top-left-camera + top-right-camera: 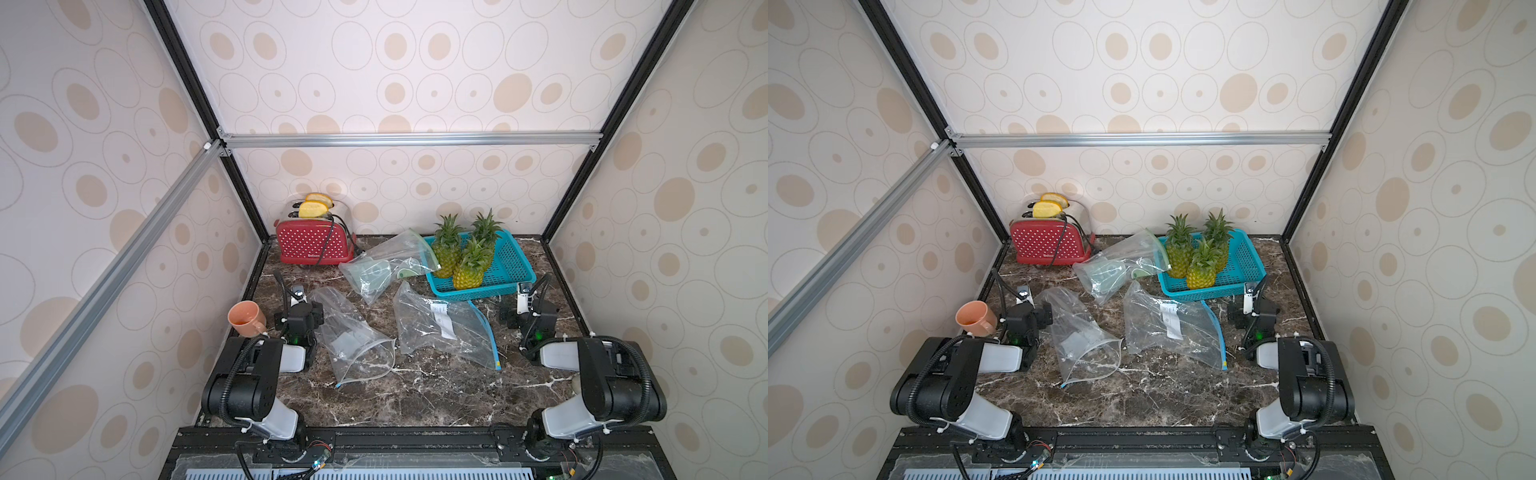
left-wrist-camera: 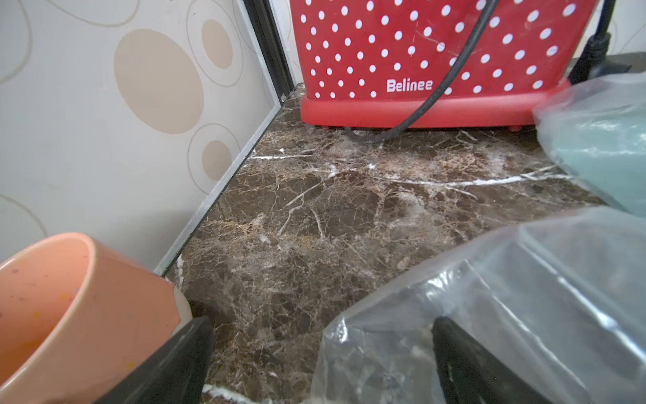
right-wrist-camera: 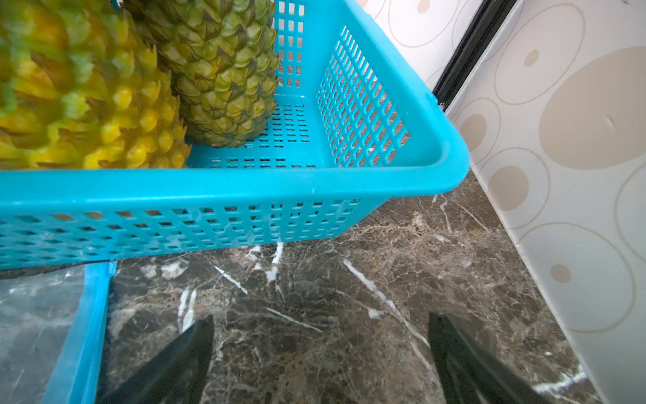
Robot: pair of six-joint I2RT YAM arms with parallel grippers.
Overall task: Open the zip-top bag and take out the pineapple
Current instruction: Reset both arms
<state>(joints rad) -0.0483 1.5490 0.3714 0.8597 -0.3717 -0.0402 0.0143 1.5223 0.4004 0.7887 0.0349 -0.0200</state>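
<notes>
Wrist views | left hand [image 2: 320, 327] and right hand [image 3: 321, 320] both wide open, empty | bags [image 1: 349, 336] look empty (pineapples [image 1: 467, 276] in basket [image 1: 490, 291]) | I'd lift clear without snagging plastic

the only readable text is the white brand name "belinee" on the red dotted toaster [image 2: 419, 63]; the white label on a clear bag [image 1: 442, 318] is too small to read.

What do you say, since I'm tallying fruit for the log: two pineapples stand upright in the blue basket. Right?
Not two: three pineapples stand upright in the blue basket, as both top views show.
</notes>
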